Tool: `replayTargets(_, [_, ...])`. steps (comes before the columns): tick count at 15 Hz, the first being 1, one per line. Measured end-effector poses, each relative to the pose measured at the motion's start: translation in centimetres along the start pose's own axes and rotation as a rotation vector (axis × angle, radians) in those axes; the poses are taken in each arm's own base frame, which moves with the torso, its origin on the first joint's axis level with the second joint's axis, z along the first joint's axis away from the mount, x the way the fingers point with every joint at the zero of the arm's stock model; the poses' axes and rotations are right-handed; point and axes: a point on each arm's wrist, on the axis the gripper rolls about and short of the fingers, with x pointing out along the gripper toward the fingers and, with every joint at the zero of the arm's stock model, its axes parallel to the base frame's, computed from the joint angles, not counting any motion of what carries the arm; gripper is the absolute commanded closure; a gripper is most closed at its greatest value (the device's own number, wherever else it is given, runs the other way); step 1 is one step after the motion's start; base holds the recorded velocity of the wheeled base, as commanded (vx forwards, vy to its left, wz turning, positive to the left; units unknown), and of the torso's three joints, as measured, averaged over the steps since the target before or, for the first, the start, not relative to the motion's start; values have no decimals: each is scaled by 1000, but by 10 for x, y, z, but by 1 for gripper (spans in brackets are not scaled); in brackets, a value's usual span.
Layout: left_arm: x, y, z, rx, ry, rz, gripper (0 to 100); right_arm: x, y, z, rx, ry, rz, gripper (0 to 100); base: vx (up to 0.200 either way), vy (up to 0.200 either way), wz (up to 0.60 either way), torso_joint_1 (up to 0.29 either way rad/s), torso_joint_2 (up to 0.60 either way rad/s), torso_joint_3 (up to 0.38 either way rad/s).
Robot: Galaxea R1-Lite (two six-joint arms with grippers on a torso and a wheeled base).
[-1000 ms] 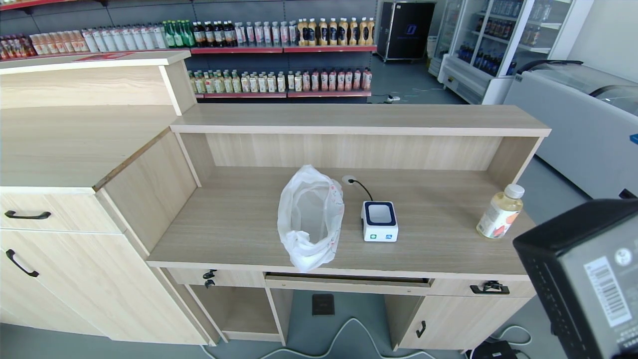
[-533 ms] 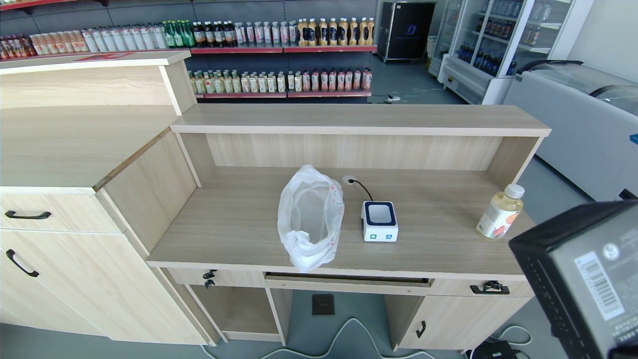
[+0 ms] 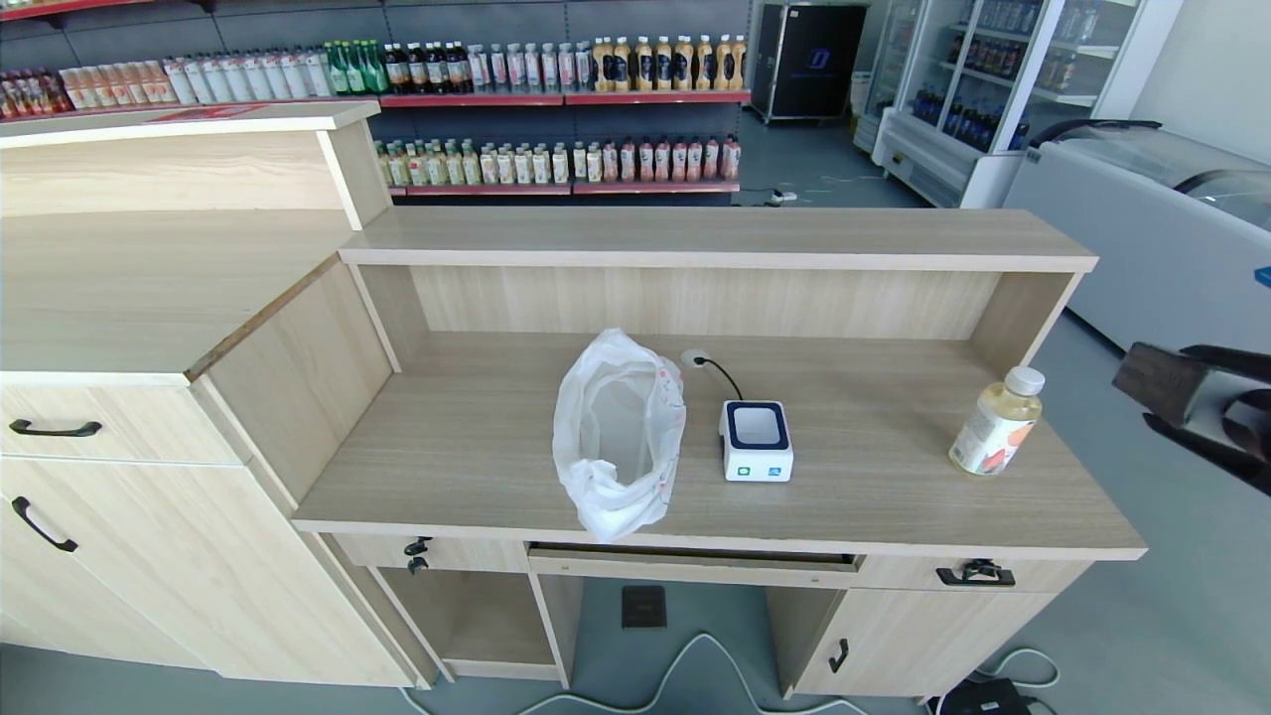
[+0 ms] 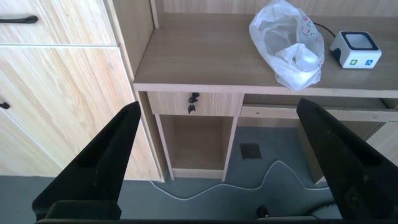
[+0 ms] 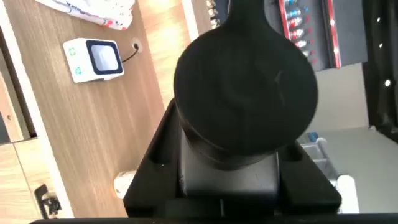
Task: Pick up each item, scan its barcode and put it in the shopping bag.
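With jaws spread and empty, the left gripper [image 4: 219,104] hangs low before the counter [image 3: 874,497], while the right gripper [image 3: 1142,392], closed on a black object, has swung out beside the bottle [image 3: 996,422] standing at the counter's right end.

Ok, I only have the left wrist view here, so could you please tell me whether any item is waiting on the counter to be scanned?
Observer: Yes, one drink bottle with a white cap stands upright near the right end of the counter.
Operator: Thank you. Where is the right gripper relative to it?
Observer: The right gripper is past the counter's right edge, beyond the drink bottle and not touching it.
Operator: And how does the drink bottle sit relative to the scanner?
Observer: The barcode scanner lies between the shopping bag and the drink bottle, apart from both.
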Motion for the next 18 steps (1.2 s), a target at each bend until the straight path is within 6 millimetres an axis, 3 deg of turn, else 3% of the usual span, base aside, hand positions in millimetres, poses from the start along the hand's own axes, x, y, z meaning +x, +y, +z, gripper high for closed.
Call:
replayTargets(4, [0, 0, 0, 0, 0, 0, 0, -4, 2, -30, 202, 128, 2, 100, 0, 0, 150, 2, 1, 1])
replayTargets(7, [0, 0, 0, 0, 0, -1, 0, -3, 3, -36, 386, 173, -13, 100, 0, 0, 600, -1, -2, 1])
replayTargets(9, [0, 0, 0, 0, 0, 0, 0, 1, -4, -39, 565, 294, -120, 100, 0, 0, 600, 5, 5, 0])
replayTargets(11, [0, 0, 0, 0, 0, 0, 0, 16, -21, -41, 729, 411, -282, 100, 0, 0, 600, 2, 2, 5])
replayTargets(13, [0, 0, 0, 0, 0, 0, 0, 39, -34, -49, 962, 403, -362, 100, 0, 0, 0, 0, 0, 0])
replayTargets(16, [0, 0, 0, 0, 0, 0, 0, 73, -31, -78, 1356, 360, -360, 100, 0, 0, 0, 0, 0, 0])
replayTargets(18, [0, 0, 0, 0, 0, 0, 0, 90, -13, -106, 1568, 422, -347, 100, 0, 0, 0, 0, 0, 0])
